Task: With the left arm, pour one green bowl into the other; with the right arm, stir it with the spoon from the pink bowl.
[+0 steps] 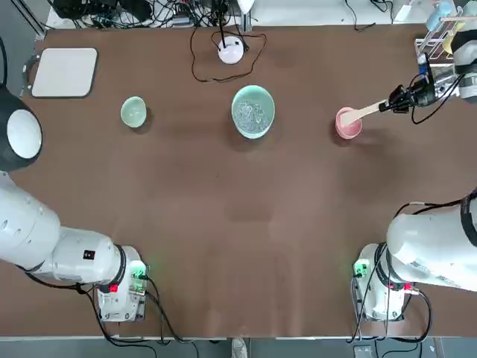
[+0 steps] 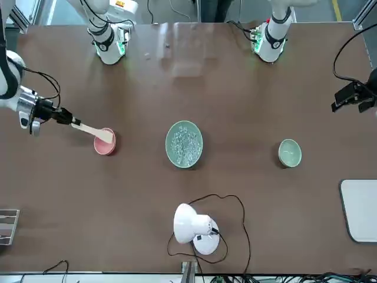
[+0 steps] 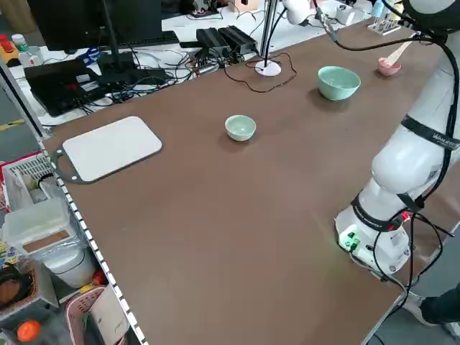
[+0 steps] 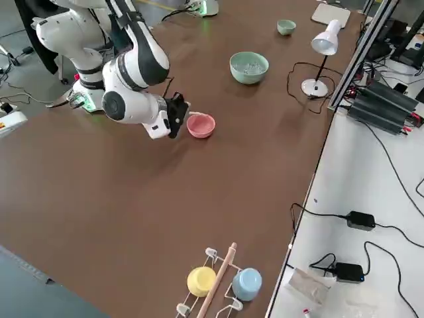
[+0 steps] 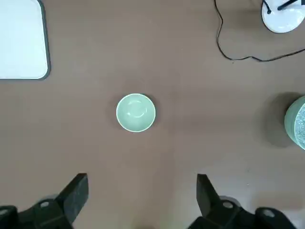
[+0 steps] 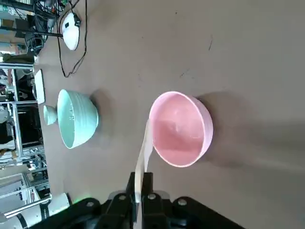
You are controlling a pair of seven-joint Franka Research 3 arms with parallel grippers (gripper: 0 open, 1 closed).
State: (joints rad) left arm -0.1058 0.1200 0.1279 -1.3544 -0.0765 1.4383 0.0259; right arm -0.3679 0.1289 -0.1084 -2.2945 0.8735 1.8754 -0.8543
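The spoon [image 6: 143, 157] shows its far tip over the pink bowl [image 6: 183, 129]. In the left wrist view, the frame's edge cuts the large mint-green bowl [image 5: 298, 119].

In the top view, three bowls sit in a row across the upper half of the table: the small bowl [image 1: 133, 112] at left, the large bowl [image 1: 253, 111] at centre, the third bowl [image 1: 347, 123] at right. The spoon [image 1: 363, 112] reaches in over that third bowl's rim from the right. A lamp [image 1: 231, 49] stands behind the large bowl, and a board [image 1: 64, 72] lies at upper left.
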